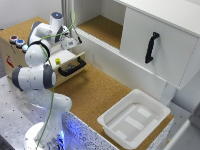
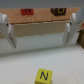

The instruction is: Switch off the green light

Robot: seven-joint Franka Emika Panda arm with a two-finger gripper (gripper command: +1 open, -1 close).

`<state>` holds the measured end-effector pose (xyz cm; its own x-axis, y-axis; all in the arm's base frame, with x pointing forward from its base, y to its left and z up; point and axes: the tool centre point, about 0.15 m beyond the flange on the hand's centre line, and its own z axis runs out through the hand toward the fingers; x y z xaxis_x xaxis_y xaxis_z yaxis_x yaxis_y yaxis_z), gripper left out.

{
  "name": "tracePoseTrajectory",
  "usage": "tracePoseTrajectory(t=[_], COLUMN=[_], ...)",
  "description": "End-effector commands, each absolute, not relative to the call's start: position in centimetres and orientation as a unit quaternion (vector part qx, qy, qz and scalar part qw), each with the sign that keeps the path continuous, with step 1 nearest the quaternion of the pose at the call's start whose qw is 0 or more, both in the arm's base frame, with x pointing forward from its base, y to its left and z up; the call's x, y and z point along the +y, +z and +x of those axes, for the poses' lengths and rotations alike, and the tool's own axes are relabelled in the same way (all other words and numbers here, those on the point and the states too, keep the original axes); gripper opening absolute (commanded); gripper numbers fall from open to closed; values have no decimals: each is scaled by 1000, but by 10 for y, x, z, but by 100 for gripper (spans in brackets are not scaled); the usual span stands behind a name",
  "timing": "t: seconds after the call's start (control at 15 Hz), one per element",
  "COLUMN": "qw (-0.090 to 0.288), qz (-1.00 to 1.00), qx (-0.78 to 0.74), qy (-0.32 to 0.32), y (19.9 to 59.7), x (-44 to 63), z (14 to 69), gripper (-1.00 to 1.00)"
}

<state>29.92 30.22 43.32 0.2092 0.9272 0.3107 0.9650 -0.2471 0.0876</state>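
Observation:
The green light [image 1: 25,48] is a small pale teal round button on top of the wooden box at the exterior view's left. It is the nearest of three buttons in a row, next to a blue-centred button [image 1: 19,43] and a red-centred one [image 1: 13,39]. My gripper [image 1: 75,40] hangs above the open drawer, well to the right of the buttons. In the wrist view the gripper [image 2: 39,30] is open and empty, its fingers [image 2: 7,30] wide apart. The buttons are out of the wrist view.
The open drawer [image 1: 75,57] has a black handle [image 1: 71,67] and holds a yellow block [image 1: 58,61], marked N in the wrist view [image 2: 43,76]. A white tray [image 1: 134,117] sits at the cork table's right end. A white cabinet door with a black handle [image 1: 151,47] is behind.

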Motion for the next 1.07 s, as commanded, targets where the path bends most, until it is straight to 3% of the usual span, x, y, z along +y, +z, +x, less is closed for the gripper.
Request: tracePoseTrajectory(t=[0.0, 0.13, 0.4, 0.6, 0.73, 1.0], qw=[34, 56, -32, -79, -63, 24], qz=[-782, -772, -707, -670, -673, -686], qx=[-607, -615, -698, -737, -737, -727], qy=[-134, -153, -112, -41, -5, 19], y=[441, 438, 495, 510, 509, 512], x=[308, 305, 360, 382, 386, 404], z=[298, 300, 304, 284, 257, 206], gripper=[100, 100, 100, 100, 100, 100])
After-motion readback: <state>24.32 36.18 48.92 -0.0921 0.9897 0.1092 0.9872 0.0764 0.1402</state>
